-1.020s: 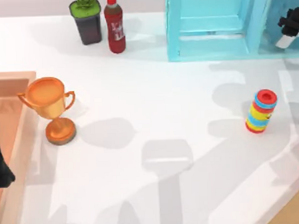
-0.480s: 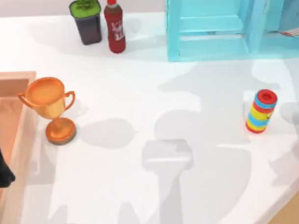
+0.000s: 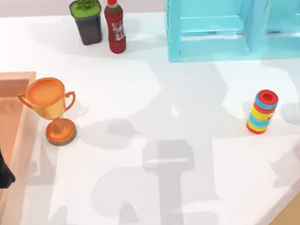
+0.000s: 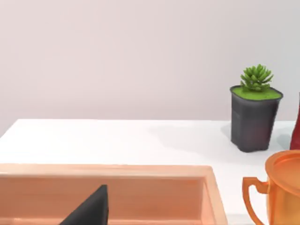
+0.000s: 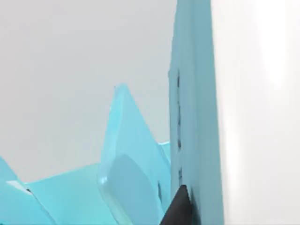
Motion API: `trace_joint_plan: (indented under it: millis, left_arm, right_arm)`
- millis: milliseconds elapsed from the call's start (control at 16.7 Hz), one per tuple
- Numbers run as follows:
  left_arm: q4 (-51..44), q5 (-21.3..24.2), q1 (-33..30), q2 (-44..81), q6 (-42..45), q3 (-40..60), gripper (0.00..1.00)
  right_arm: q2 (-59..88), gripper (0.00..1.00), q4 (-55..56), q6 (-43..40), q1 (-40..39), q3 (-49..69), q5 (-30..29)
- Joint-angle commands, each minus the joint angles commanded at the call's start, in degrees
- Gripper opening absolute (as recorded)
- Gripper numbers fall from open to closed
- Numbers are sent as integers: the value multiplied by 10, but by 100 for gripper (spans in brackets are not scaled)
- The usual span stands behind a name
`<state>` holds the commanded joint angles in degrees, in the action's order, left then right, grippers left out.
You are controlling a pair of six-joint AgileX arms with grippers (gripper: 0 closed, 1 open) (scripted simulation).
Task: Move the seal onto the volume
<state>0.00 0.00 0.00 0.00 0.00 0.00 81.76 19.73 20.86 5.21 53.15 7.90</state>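
Note:
The seal is out of view. My left arm (image 3: pixel 0 164) is a dark shape parked at the table's left edge, over the wooden tray (image 3: pixel 13 80). One dark fingertip (image 4: pixel 91 208) of it pokes up in front of the tray's wall (image 4: pixel 140 171) in the left wrist view. My right arm is up at the back right by the turquoise shelf unit (image 3: pixel 213 29). A dark fingertip (image 5: pixel 178 208) of it sits close against the held volume's blue spine in the right wrist view.
An orange trophy (image 3: pixel 50 108) stands beside the tray. A potted plant (image 3: pixel 87 21) and a red bottle (image 3: pixel 115 27) stand at the back. A rainbow-striped cylinder (image 3: pixel 262 112) stands at the right. A wooden edge (image 3: pixel 296 213) crosses the front right corner.
The right gripper, seen at the top view's back right a second ago, has moved out past the right edge. The arm shadows on the table have shifted. The left arm has stayed still.

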Motion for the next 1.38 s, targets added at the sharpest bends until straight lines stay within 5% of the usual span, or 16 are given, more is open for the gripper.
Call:
trace_joint_plan:
  millis: [300, 840, 1080, 1380]
  left_arm:
    - [0, 0, 0, 0, 0, 0, 100]
    - [0, 0, 0, 0, 0, 0, 100]
    - [0, 0, 0, 0, 0, 0, 100]
    - [0, 0, 0, 0, 0, 0, 100]
  right_arm:
    - [-128, 0, -94, 1, 5, -62, 7]
    - [-127, 0, -100, -18, -17, -70, -3]
    - [-67, 0, -80, -125, -126, -57, -72]
    - [73, 0, -31, -365, -364, -31, -244]
